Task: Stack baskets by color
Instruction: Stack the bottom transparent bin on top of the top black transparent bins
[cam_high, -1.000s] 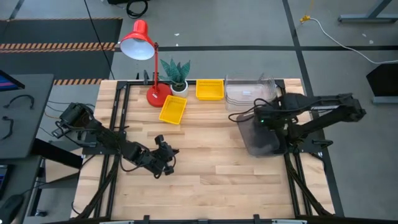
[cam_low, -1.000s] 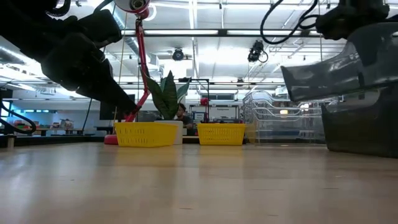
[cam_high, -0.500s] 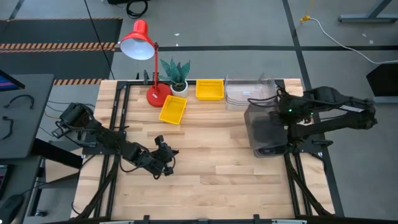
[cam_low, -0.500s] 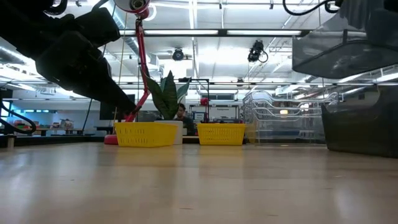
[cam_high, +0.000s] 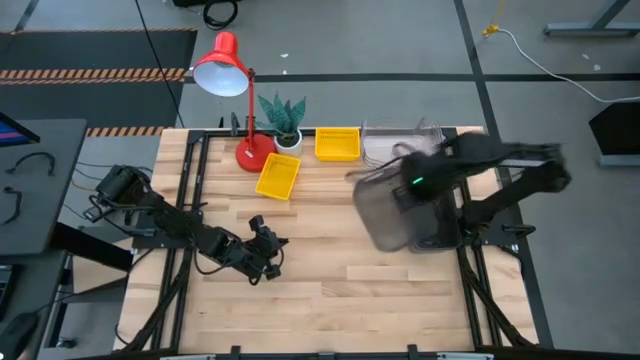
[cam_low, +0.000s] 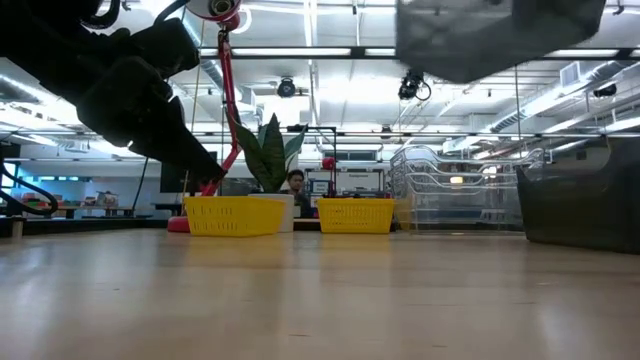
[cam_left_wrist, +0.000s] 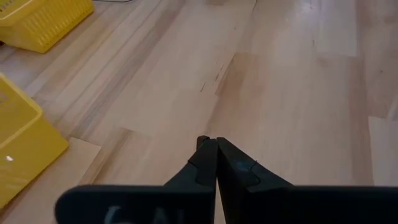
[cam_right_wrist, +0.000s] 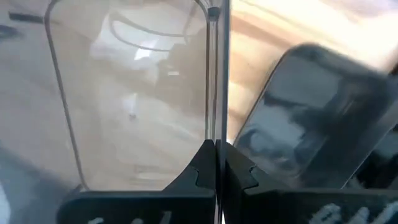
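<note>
On the wooden desk (cam_high: 330, 250), the right tool (cam_high: 408, 186) pinches a smoky grey basket (cam_high: 385, 205) by its thin rim, aloft beside another grey basket (cam_high: 440, 225). It looks light, slippery and rigid. The left tool (cam_high: 262, 248) rests closed, empty.

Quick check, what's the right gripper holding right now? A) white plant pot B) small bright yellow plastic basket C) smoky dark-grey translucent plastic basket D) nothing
C: the right gripper is pinched shut on the wall of a smoky dark-grey translucent plastic basket, lifted off the table above another dark-grey basket.
</note>
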